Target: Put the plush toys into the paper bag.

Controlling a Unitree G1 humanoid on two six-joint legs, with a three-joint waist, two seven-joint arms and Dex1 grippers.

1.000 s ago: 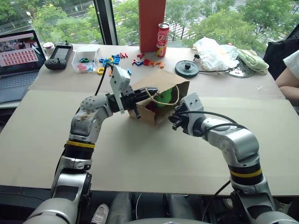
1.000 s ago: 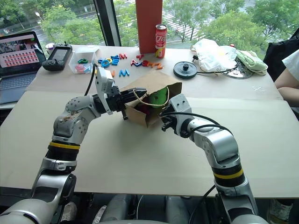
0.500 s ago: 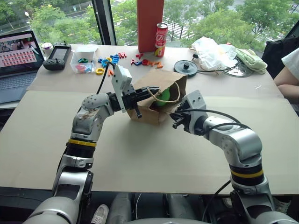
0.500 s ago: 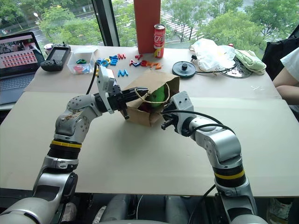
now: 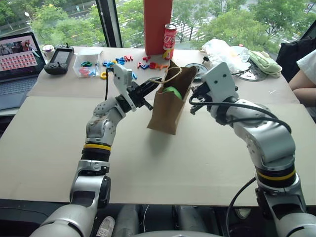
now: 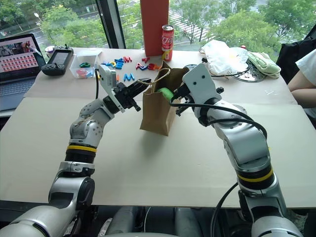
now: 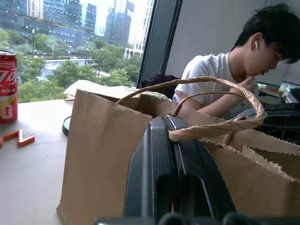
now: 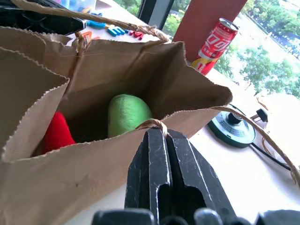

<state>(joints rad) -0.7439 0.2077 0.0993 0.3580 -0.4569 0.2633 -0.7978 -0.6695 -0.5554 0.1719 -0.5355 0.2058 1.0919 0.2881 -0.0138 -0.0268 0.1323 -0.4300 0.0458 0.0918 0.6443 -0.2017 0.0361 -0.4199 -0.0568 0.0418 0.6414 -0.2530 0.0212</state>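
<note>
Both toys inside, the light, floppy paper bag (image 5: 169, 106) hangs from twine handles — left gripper (image 5: 147, 90) pinching the 9 o'clock loop, right gripper (image 5: 195, 94) the 3 o'clock one — likely to tear if jerked.

Twine handle (image 7: 220, 127) in closed left end effector (image 7: 169, 123).

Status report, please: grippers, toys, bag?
Both grippers, left and right, shut on twine handles. Paper bag upright. Green toy, red toy inside.
</note>
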